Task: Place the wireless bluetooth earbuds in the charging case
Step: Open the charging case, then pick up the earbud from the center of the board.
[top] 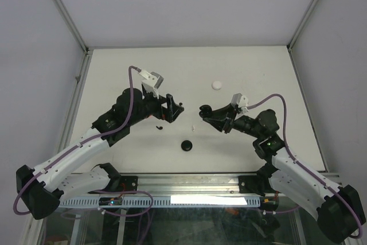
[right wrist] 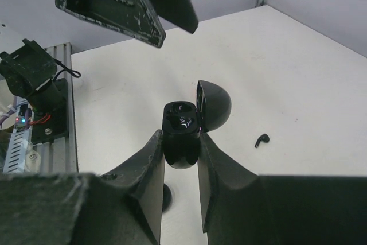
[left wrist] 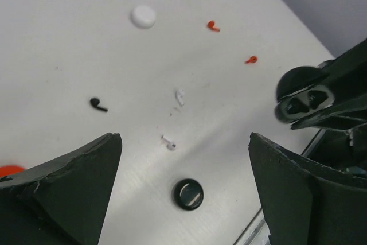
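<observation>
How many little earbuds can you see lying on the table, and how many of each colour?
Black earbuds: 1
Red earbuds: 2
White earbuds: 2
Total: 5

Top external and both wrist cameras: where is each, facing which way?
Top external: above, behind the bases, looking down on the table; both arms show.
Left wrist: looks down through the open left claw at scattered earbuds.
Right wrist: looks along the right claw, shut on the charging case.
Shared: both wrist views show that case.
</observation>
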You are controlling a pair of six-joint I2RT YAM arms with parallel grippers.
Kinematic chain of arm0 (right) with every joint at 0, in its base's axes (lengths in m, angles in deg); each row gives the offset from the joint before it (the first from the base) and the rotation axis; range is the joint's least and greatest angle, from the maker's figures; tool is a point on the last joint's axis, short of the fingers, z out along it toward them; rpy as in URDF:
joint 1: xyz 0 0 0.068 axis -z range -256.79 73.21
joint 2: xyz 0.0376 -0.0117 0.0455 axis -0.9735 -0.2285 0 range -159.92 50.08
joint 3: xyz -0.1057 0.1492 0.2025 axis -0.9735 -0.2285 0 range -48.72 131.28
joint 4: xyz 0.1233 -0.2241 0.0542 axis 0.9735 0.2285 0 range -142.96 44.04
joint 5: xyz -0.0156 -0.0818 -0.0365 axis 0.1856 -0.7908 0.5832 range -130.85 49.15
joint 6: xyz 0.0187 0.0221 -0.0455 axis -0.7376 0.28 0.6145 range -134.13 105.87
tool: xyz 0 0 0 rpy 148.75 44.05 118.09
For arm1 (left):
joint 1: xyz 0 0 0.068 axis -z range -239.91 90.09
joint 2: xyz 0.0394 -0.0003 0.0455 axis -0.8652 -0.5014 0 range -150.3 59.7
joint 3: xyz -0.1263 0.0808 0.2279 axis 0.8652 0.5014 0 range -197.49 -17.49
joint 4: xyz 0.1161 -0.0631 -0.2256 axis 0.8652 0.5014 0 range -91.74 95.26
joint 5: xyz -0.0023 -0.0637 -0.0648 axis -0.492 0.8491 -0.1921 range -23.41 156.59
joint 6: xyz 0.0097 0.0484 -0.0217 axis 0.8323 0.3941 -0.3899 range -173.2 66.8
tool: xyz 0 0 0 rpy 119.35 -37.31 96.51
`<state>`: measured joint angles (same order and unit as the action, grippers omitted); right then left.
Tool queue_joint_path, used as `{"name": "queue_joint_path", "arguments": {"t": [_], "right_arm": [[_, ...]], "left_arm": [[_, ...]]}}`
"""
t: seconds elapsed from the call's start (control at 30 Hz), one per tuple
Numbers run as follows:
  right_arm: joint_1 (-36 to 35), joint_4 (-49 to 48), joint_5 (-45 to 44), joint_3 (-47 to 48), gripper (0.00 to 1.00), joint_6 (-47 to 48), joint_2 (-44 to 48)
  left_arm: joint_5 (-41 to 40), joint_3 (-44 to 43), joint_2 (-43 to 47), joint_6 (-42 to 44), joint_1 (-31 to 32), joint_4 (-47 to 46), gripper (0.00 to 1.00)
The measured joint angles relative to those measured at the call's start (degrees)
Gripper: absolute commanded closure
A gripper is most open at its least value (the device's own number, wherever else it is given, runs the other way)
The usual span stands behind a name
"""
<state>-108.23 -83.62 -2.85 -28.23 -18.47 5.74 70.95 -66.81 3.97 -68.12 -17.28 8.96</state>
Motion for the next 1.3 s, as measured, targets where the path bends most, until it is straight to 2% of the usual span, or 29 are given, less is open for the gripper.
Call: {"name": "queue_joint_path", "arguments": {"t": [0.23,0.53,0.83,1.07,1.3], "right_arm": [[0.00,1.05,-3.91,-2.23,1.00,0.42,1.92],[0.00,1.99,-5.14,-2.56,1.00,1.22,1.97],[0.00,2.36,-5.38,-2.56,1.00,1.68,2.08],[0.00,2.36,-5.25,-2.56,1.00,1.70,2.08],[0.00,2.36,-5.20,-2.56,1.00,1.70,2.08]], "left_arm": [[-7.39,2.80,-3.02,-4.04,0.00,10.69,0.10],[-6.78,2.08,-18.71,0.37,-0.07,15.98,0.10],[-5.18,-3.26,-31.34,5.01,-3.78,17.14,0.10],[-5.05,-3.63,-35.60,5.99,-4.52,18.05,0.12],[-3.10,-3.58,-35.76,5.31,-4.50,19.32,0.13]]}}
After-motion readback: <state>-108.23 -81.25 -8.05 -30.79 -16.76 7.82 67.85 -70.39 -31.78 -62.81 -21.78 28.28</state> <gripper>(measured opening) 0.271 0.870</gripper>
